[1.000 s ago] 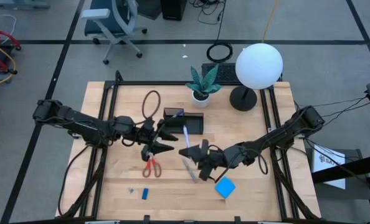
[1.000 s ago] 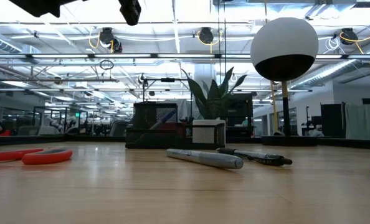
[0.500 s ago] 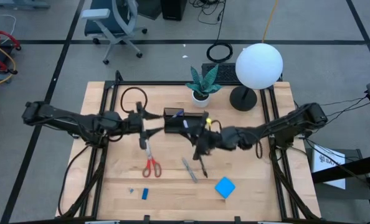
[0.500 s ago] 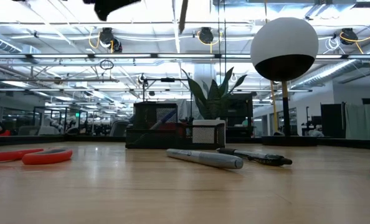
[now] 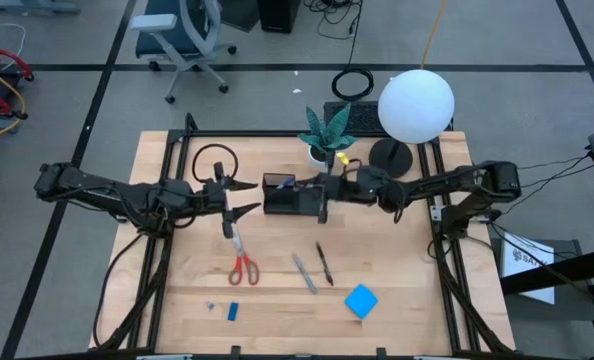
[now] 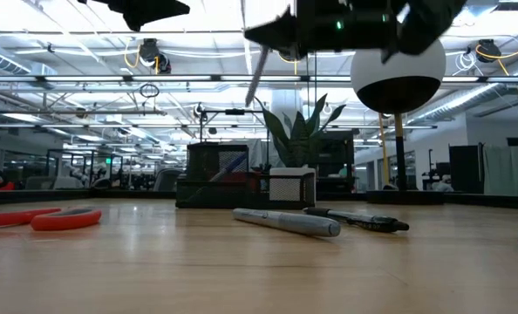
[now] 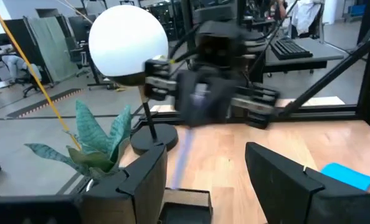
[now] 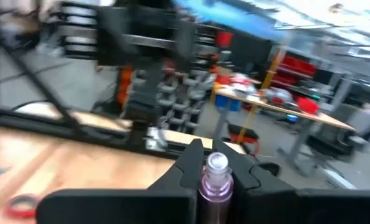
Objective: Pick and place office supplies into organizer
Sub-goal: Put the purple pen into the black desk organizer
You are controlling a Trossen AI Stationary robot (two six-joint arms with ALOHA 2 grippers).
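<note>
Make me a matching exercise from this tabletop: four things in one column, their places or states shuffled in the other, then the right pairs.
1. red-handled scissors
2. bright blue square pad
3. slim purple-tipped pen
4. left end effector

A. fingers open, holding nothing
B. gripped by the right end effector above the black rectangular organizer
C. flat on the wood near the left arm
D. near the table's front edge, right of two loose pens

Pairs: 1-C, 2-D, 3-B, 4-A
</note>
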